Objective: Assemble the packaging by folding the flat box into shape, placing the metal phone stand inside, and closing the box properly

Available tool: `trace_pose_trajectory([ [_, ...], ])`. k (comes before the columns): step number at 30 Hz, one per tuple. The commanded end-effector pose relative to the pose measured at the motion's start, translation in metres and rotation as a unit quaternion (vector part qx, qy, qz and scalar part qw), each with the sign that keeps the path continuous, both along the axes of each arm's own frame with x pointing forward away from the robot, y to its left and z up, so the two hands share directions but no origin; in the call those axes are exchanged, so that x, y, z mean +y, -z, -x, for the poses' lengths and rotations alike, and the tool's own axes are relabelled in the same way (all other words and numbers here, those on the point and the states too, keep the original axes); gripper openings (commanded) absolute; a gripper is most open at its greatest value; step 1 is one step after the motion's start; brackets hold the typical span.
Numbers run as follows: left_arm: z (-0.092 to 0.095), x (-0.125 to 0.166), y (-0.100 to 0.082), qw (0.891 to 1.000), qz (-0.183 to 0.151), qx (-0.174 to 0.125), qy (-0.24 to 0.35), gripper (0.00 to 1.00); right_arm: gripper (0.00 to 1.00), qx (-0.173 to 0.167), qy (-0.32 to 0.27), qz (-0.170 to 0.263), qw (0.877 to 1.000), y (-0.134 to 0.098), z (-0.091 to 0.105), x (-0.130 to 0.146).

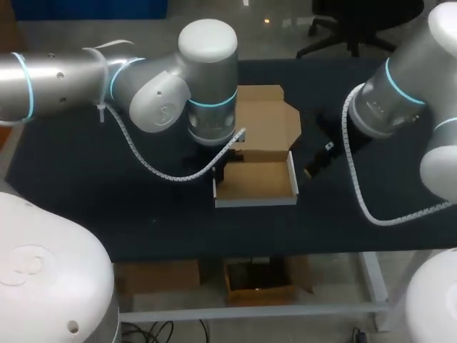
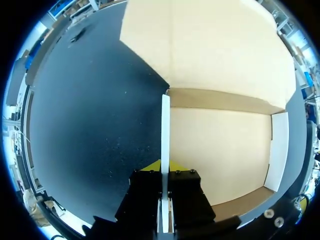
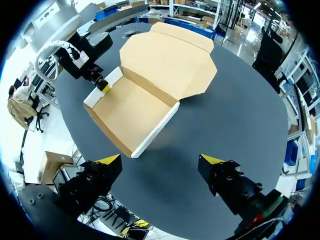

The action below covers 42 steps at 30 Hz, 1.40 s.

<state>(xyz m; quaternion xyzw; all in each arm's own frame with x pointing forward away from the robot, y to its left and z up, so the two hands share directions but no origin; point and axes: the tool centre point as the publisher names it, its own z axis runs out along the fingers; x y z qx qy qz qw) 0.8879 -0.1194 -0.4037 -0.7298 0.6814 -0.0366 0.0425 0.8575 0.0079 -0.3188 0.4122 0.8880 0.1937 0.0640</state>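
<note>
The left fingers [image 2: 156,166] are clamped on the upright side wall of the box [image 1: 257,182]. The right fingers [image 3: 215,162] hang spread wide and empty over the bench [image 1: 107,186], near the box.

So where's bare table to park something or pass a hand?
Free: table left of the box; strip between box and near edge; box tray itself. Crowded: box's left wall, clamped by left gripper; right side, where right gripper hangs open.

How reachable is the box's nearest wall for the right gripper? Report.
Yes, probably. The right gripper hangs open over the table, the box wall faces it, and nothing lies between. The left gripper is shut on the opposite wall, out of the way.
</note>
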Motion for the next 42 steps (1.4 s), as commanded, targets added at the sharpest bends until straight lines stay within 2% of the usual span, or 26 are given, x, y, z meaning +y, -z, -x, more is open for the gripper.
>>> trace_pose_trajectory([
  [1,0.002,0.002,-0.001,1.000,-0.002,0.000,-0.001,0.00,1.00,-0.035,0.003,-0.026,0.999,0.000,0.005,-0.002],
  [7,0.002,0.003,0.000,1.000,-0.003,0.002,0.001,0.00,1.00,-0.035,0.003,-0.026,0.999,0.000,0.005,-0.002],
  [9,0.001,0.003,0.000,1.000,-0.003,0.004,0.000,0.00,1.00,-0.042,-0.049,-0.047,0.997,-0.001,0.005,-0.002],
  [11,0.000,0.004,0.000,1.000,-0.004,0.006,0.000,0.00,1.00,-0.049,-0.103,-0.085,0.990,-0.001,0.010,-0.011],
  [15,-0.001,0.004,0.000,1.000,-0.003,0.008,0.003,0.00,1.00,-0.057,-0.169,-0.121,0.976,0.000,0.022,-0.025],
  [20,-0.002,0.005,0.001,1.000,-0.005,0.009,0.006,0.00,1.00,-0.074,-0.212,-0.156,0.962,-0.002,0.036,-0.044],
  [25,-0.004,0.005,0.002,1.000,-0.009,0.010,0.006,0.00,1.00,-0.082,-0.234,-0.176,0.953,-0.010,0.049,-0.060],
  [33,-0.006,0.003,0.004,1.000,-0.017,0.007,0.001,0.00,1.00,-0.075,-0.243,-0.162,0.954,-0.016,0.059,-0.066],
  [42,-0.007,0.001,0.004,0.999,-0.036,0.004,-0.005,0.00,1.00,-0.066,-0.239,-0.126,0.960,-0.022,0.071,-0.070],
])
